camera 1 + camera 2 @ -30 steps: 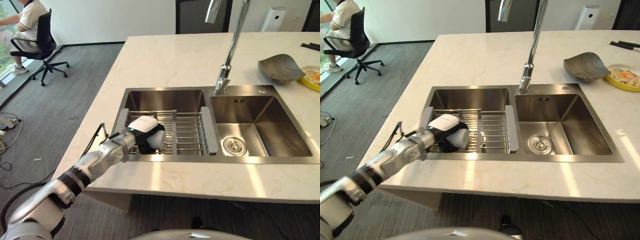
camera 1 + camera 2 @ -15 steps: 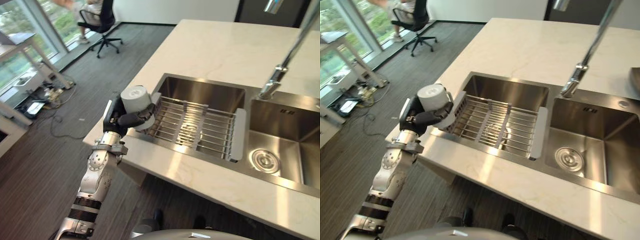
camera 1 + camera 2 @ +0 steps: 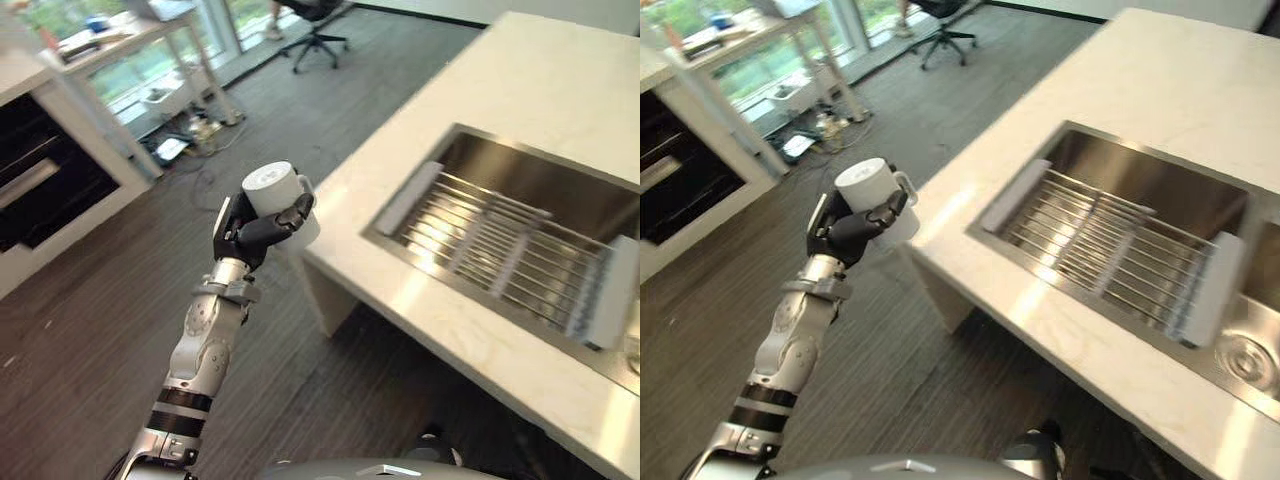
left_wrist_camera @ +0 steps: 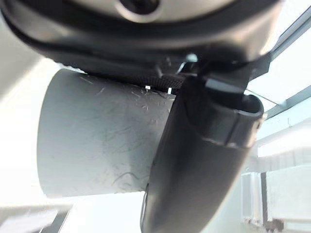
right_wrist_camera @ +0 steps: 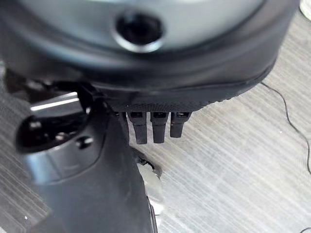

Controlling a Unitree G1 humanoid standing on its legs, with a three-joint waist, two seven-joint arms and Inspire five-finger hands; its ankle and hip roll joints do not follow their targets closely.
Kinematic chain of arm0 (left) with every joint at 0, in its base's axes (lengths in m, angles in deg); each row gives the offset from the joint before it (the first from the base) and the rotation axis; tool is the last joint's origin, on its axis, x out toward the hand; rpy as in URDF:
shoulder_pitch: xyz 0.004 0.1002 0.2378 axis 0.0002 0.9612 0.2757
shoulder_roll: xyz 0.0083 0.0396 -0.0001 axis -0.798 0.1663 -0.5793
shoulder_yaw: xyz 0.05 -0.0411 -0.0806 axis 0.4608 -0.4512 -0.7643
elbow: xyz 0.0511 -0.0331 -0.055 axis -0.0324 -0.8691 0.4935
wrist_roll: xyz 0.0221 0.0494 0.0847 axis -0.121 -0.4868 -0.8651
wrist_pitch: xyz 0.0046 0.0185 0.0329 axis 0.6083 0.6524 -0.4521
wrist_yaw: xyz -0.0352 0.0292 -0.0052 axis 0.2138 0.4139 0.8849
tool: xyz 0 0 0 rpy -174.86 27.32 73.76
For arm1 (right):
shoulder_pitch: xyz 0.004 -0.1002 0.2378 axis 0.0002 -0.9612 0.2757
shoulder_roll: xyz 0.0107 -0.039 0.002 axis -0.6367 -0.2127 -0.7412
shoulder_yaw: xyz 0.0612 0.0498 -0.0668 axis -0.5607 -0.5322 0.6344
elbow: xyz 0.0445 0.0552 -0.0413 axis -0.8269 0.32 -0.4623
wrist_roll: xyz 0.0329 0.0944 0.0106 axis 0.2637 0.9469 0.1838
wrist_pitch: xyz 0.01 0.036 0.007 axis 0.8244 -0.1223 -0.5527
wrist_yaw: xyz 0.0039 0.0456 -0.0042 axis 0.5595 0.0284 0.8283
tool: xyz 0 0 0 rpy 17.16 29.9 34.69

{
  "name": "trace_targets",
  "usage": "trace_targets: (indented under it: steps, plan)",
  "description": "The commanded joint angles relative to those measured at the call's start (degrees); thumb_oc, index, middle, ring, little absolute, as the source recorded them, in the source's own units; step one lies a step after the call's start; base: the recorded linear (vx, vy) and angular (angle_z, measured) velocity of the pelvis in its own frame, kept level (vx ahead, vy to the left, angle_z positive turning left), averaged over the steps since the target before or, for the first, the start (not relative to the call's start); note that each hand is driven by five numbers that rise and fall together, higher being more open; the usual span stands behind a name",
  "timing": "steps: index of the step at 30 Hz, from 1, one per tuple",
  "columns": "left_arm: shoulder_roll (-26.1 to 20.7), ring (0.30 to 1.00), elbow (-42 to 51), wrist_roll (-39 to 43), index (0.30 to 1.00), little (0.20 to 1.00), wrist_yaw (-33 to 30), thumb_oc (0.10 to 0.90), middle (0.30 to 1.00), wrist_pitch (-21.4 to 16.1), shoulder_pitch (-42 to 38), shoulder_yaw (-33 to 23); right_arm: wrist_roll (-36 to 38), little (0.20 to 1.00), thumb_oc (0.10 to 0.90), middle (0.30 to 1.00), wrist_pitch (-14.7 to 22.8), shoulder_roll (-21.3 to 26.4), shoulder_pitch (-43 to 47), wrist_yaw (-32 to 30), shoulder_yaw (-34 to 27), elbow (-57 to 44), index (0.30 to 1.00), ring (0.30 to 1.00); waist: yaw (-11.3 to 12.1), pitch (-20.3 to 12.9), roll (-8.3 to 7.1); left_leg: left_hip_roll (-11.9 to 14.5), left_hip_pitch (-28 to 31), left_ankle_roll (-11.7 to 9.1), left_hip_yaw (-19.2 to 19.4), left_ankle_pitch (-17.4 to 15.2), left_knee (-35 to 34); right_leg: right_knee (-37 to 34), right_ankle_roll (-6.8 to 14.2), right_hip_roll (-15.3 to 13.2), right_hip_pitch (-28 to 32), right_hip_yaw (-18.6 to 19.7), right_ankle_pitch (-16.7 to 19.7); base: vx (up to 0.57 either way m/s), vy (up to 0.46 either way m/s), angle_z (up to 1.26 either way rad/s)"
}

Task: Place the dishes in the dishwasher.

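While the dark left hand (image 3: 243,232) is held up over the grey plank floor (image 3: 90,330), its fingers and thumb are curled round a white cylindrical ceramic mug (image 3: 279,198), which is held upside down with its small handle turned toward the pale marble counter (image 3: 470,95). In the left wrist view the thumb lies across the mug's pale scratched wall (image 4: 97,141). The mug hangs in the air just off the counter's near corner, well apart from the stainless steel sink basin (image 3: 530,180) and the grey wire drying rack (image 3: 500,245) lying across it. To the robot's left stands a dark built-in cabinet front (image 3: 45,195) framed in white, and beyond it a white table (image 3: 130,40) by the windows with boxes and cables under it. A black swivel chair (image 3: 320,20) stands on the floor farther back. Between the mug and the cabinet there is only floor.

The right hand (image 5: 102,165) shows in its wrist view above the floor, fingers relaxed and holding nothing.

Half a second ago the mug was at the rack's left end, over the counter edge; it is now out past the counter, and the head has turned left.
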Motion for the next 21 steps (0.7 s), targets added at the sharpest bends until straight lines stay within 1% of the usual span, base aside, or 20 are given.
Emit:
trace_targets:
  steps: [1, 2, 3, 4, 5, 6, 7, 8, 9, 10, 11, 13, 14, 15, 16, 17, 18, 19, 20, 21]
  plan:
    - [-4.21, 0.3, 8.72, -3.9, 0.3, 0.3, 1.77, 0.4, 0.3, -4.58, 0.05, -6.94, -1.61, 0.9, 0.8, 0.9, 0.27, -1.43, 2.5, -0.07, -1.1, 1.6, 0.9, 0.9, 1.79, -4.34, -0.67, 7.03, 5.01, -4.58, -0.83, -5.36, 4.46, -14.79, 2.9, 2.21, -4.16, -1.76, 4.04, -0.1, 0.323, 0.99]
    - [-4.15, 0.3, 8.85, -4.01, 0.3, 0.3, 1.75, 0.4, 0.3, -4.52, 0.17, -6.95, -1.67, 0.9, 0.8, 0.9, 0.28, -1.42, 2.49, -0.06, -1.09, 1.63, 0.9, 0.9, 1.76, -4.3, -0.67, 6.91, 5.04, -4.37, -0.81, -5.8, 4.74, -14.69, 3.13, 2.0, -4.07, -1.74, 4.18, -0.11, 0.391, 1.07]
    - [-4.8, 0.3, 8.95, -5.8, 0.3, 0.3, 2.36, 0.4, 0.3, -4.31, 1.15, -7.55, -2.73, 0.9, 0.8, 0.9, -0.01, -1.05, 2.82, 0.06, -1.2, 1.89, 0.9, 0.9, 2.21, -4.21, -0.78, 6.15, 5.22, -3.59, -0.83, -10.35, 4.46, -14.41, 4.16, 0.33, -4.35, -1.56, 4.98, -0.1, 0.424, 0.87]
    - [-4.86, 0.3, 9.52, -7.05, 0.3, 0.3, 2.57, 0.4, 0.3, -3.84, 1.83, -7.57, -3.28, 0.9, 0.8, 0.9, -0.31, -1.07, 3.3, 0.21, -1.15, 1.95, 0.9, 0.9, 2.47, -3.91, -1.35, 4.46, 4.82, -1.86, -1.06, -14.24, 5.15, -13.32, 5.28, -1.47, -4.5, -0.26, 6.08, -0.17, 0.587, 0.61]
    - [-5.48, 0.3, 9.34, -8.77, 0.3, 0.3, 3.03, 0.4, 0.3, -3.4, 2.38, -7.44, -3.75, 0.9, 0.8, 0.9, -0.2, -1.19, 3.67, 0.41, -1.21, 1.9, 0.9, 0.9, 3.37, -3.2, -2.08, 2.94, 4.25, -0.76, -1.69, -17.1, 5.82, -11.77, 6.41, -3.57, -4.77, 0.48, 6.92, -0.18, 0.507, 0.6]
    - [-6.69, 0.3, 9.04, -10.85, 0.3, 0.3, 2.82, 0.4, 0.3, -3.78, 2.26, -7.42, -3.59, 0.9, 0.8, 0.9, -0.01, -1.41, 3.66, 0.38, -1.6, 1.61, 0.9, 0.9, 3.96, -2.52, -2.88, 1.71, 3.55, -0.1, -2.74, -19.04, 6.58, -9.67, 7.24, -5.48, -5.18, 1.69, 7.27, -0.22, 0.443, 0.48]
    - [-8.02, 0.3, 8.91, -12.72, 0.3, 0.3, 2.73, 0.4, 0.3, -3.92, 1.93, -7.14, -3.34, 0.9, 0.8, 0.9, 0.16, -1.88, 3.52, 0.65, -1.96, 0.96, 0.9, 0.9, 3.89, -1.76, -3.5, 0.83, 2.63, 0.42, -4.75, -20.66, 7.48, -7.52, 7.74, -6.24, -6.08, 5.41, 7.82, -0.15, 0.267, 0.61]
    - [-8.1, 0.3, 8.9, -12.77, 0.3, 0.3, 2.69, 0.4, 0.3, -3.92, 1.85, -7.09, -3.34, 0.9, 0.8, 0.9, 0.15, -1.98, 3.55, 0.64, -2.0, 0.94, 0.9, 0.9, 3.86, -1.8, -3.78, 0.57, 2.35, 0.55, -4.87, -20.72, 7.71, -7.32, 7.77, -6.6, -6.29, 5.44, 7.79, -0.14, 0.337, 0.96]
    - [-9.62, 0.3, 8.77, -15.28, 0.3, 0.3, 2.01, 0.4, 0.3, -4.56, 0.94, -5.66, -1.46, 0.9, 0.8, 0.9, 0.47, -2.97, 4.5, 0.95, -2.13, -0.62, 0.9, 0.9, 2.31, -0.95, -6.18, -2.95, -0.54, 2.54, -9.23, -21.12, 8.48, -4.86, 7.65, -5.51, -9.6, 20.82, 10.64, -0.04, 0.321, 1.02]
    - [-10.0, 0.3, 8.7, -16.11, 0.3, 0.3, 1.64, 0.4, 0.3, -4.88, 0.41, -4.82, 0.05, 0.9, 0.8, 0.9, 0.36, -2.82, 5.04, 0.9, -2.48, -1.16, 0.9, 0.9, 1.74, -0.63, -5.96, -3.76, -0.93, 3.35, -11.48, -20.89, 8.17, -3.99, 7.79, -2.06, -9.79, 28.67, 9.82, -0.03, 0.439, 1.67]
    - [-10.73, 0.3, 8.21, -17.67, 0.3, 0.3, 1.37, 0.4, 0.3, -4.94, -0.33, -3.84, 1.35, 0.9, 0.8, 0.9, 0.53, -2.91, 5.22, 1.05, -2.25, -1.67, 0.9, 0.9, 1.53, -0.52, -6.28, -5.17, -1.41, 4.15, -14.16, -20.1, 7.54, -3.18, 7.47, 1.36, -9.81, 34.24, 7.86, 0.03, 0.344, 1.42]
    - [-11.95, 0.3, 8.28, -19.95, 0.3, 0.3, 1.29, 0.4, 0.3, -4.8, -1.81, -1.24, 3.29, 0.9, 0.8, 0.9, 1.13, -4.08, 4.41, 0.78, -1.71, -3.77, 0.9, 0.9, 1.11, -0.51, -7.29, -7.78, -3.17, 5.29, -20.7, -18.05, 5.76, -1.7, 6.59, 6.99, -8.03, 38.0, 1.4, -0.05, 0.286, 2.07]
    - [-11.87, 0.3, 7.94, -21.69, 0.3, 0.3, 0.92, 0.4, 0.3, -4.46, -3.12, 0.76, 3.9, 0.9, 0.8, 0.9, 1.67, -4.5, 4.23, 0.75, -0.34, -6.29, 0.9, 0.9, 1.08, -0.32, -8.33, -10.17, -5.03, 6.4, -26.6, -15.98, 4.87, 2.46, 5.6, 11.12, -7.59, 40.6, -1.4, -0.05, 0.148, 2.86]
    - [-11.87, 0.3, 7.92, -21.68, 0.3, 0.3, 0.92, 0.4, 0.3, -4.46, -3.08, 0.76, 3.9, 0.9, 0.8, 0.9, 1.66, -4.5, 4.2, 0.74, -0.31, -6.28, 0.9, 0.9, 0.93, -0.45, -8.24, -10.03, -4.89, 6.42, -26.73, -16.31, 4.78, 2.67, 5.6, 11.19, -7.5, 40.4, -1.9, -0.09, 0.128, 3.33]
    - [-11.85, 0.3, 7.27, -25.17, 0.3, 0.3, -0.73, 0.4, 0.3, -4.37, -4.16, 2.29, 3.63, 0.9, 0.8, 0.9, 2.07, -4.51, 5.5, 0.42, 1.85, -8.83, 0.9, 0.9, 1.55, 0.1, -9.01, -12.49, -6.16, 7.29, -31.06, -14.46, 4.47, 4.14, 4.62, 13.4, -7.31, 42.64, -2.27, 0.0, 0.04, 3.12]
    - [-11.86, 0.3, 7.26, -25.17, 0.3, 0.3, -0.74, 0.4, 0.3, -4.36, -4.14, 2.3, 3.62, 0.9, 0.8, 0.9, 2.06, -4.52, 5.49, 0.42, 1.87, -8.82, 0.9, 0.9, 1.45, -0.05, -8.96, -12.39, -6.03, 7.35, -31.12, -14.74, 4.35, 4.25, 4.61, 13.44, -7.23, 42.49, -2.69, -0.05, 0.043, 2.37]
    - [-12.23, 0.3, 6.93, -28.29, 0.3, 0.3, -1.83, 0.4, 0.3, -4.5, -5.02, 3.39, 3.65, 0.9, 0.8, 0.9, 2.46, -4.39, 6.9, -0.23, 3.62, -10.41, 0.9, 0.9, 2.77, 0.15, -9.52, -13.81, -6.81, 7.07, -32.75, -13.66, 4.02, 1.41, 3.42, 13.99, -5.3, 42.69, -4.63, 0.0, -0.001, 1.18]
    - [-12.26, 0.3, 6.97, -28.35, 0.3, 0.3, -1.88, 0.4, 0.3, -4.47, -5.02, 3.42, 3.66, 0.9, 0.8, 0.9, 2.46, -4.44, 6.92, -0.25, 3.62, -10.4, 0.9, 0.9, 2.6, 0.27, -9.57, -13.85, -6.67, 7.07, -32.95, -13.64, 4.0, 1.19, 3.4, 13.92, -4.98, 42.47, -4.64, 0.0, -0.002, 1.29]
    - [-11.22, 0.3, 6.88, -29.45, 0.3, 0.3, -1.95, 0.4, 0.3, -4.64, -6.3, 5.95, 3.03, 0.9, 0.8, 0.9, 1.87, -6.89, 13.43, -5.57, 6.36, -5.38, 0.9, 0.9, 5.47, -0.44, -8.92, -14.69, -7.01, 6.86, -34.22, -13.46, 3.58, -2.08, 2.8, 13.14, -1.74, 40.05, -6.08, 0.01, 0.007, 0.95]
    - [-11.44, 0.3, 7.25, -30.02, 0.3, 0.3, -3.26, 0.4, 0.3, -4.4, -5.47, 5.86, 2.79, 0.9, 0.8, 0.9, 2.17, -7.48, 13.46, -5.75, 5.39, -3.25, 0.9, 0.9, 6.42, -1.24, -8.53, -14.95, -7.39, 6.73, -34.62, -12.41, 2.45, -4.74, 2.74, 12.46, -0.01, 38.37, -6.17, 0.03, 0.01, 0.94]
